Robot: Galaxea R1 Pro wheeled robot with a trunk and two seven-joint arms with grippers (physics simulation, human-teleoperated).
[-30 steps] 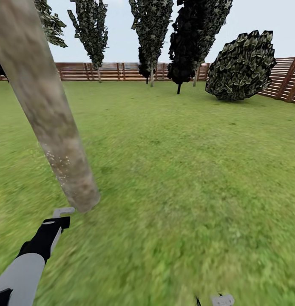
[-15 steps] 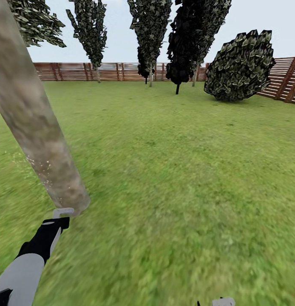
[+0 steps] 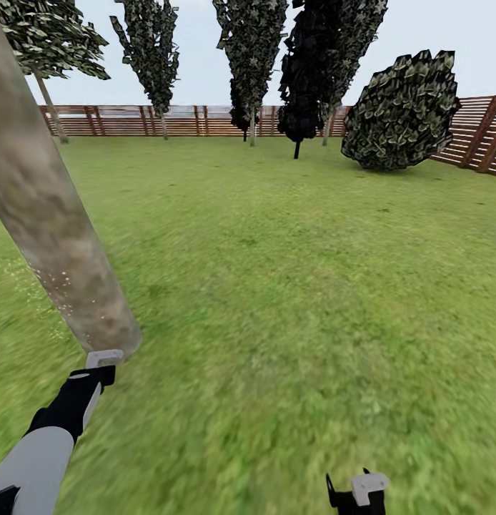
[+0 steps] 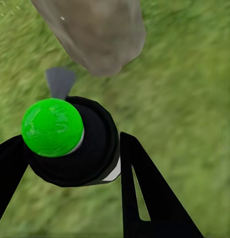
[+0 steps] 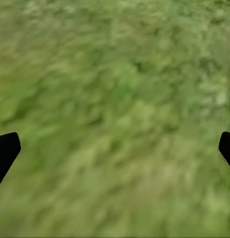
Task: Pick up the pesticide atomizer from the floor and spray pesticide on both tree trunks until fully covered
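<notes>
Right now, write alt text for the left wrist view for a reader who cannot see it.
The left gripper holds a spray bottle with a black top and a bright green cap, its grey nozzle aimed at the base of a thick, pale mottled tree trunk close ahead. Blurred green grass lies all around.

Bright, even daylight (hardly any shadows), smeared blurry grass (image 3: 312, 300)

Mottled grey-brown tree trunk (image 3: 58, 236); black atomizer top (image 4: 90, 148), green spot; brown slatted fence (image 3: 191, 120).
</notes>
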